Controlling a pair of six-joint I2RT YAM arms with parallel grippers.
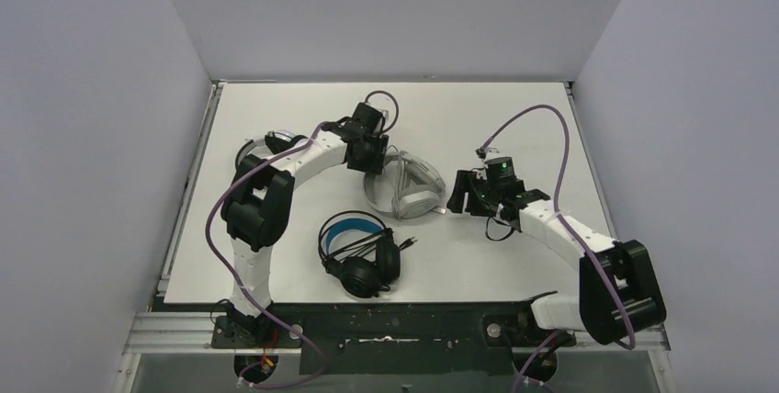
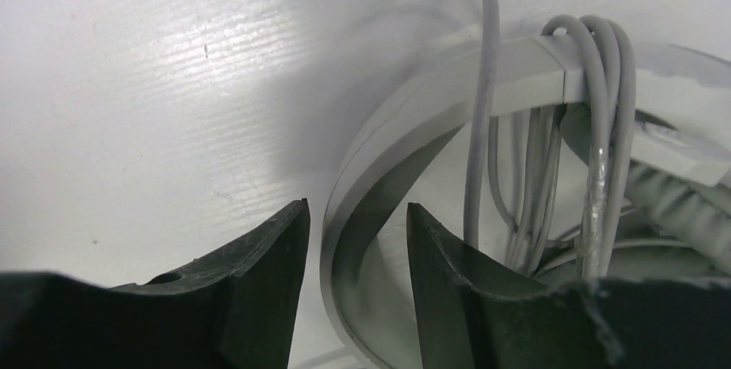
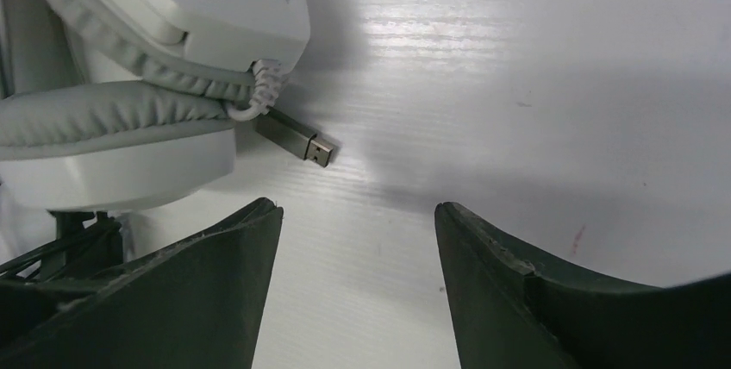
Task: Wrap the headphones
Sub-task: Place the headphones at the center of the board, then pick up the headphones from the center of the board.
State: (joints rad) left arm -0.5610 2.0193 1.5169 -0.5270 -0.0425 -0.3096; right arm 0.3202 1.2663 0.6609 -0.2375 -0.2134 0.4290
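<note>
grey-white headset (image 1: 409, 189) lies mid-table, its pale cable (image 2: 603, 84) looped over the headband (image 2: 371, 152). left gripper (image 2: 358, 248), at the headset's 10 o'clock, stands part open astride that headband, clamping nothing. right gripper (image 3: 358, 240), at its 3 o'clock, gapes wide over bare table (image 3: 517, 59), empty; the usb plug (image 3: 297, 138) lies just ahead of one fingertip. black headset (image 1: 358, 251) sits at 7 o'clock.

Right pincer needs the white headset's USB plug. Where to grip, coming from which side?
Probably the USB plug, on its dark body just behind the metal tip, pinched across its width from above. It lies flat on the table, slanting away from the ear cup. The cup crowds its cable end, while the tip end stands free. The right pincer hovers near it, jaws open.
</note>
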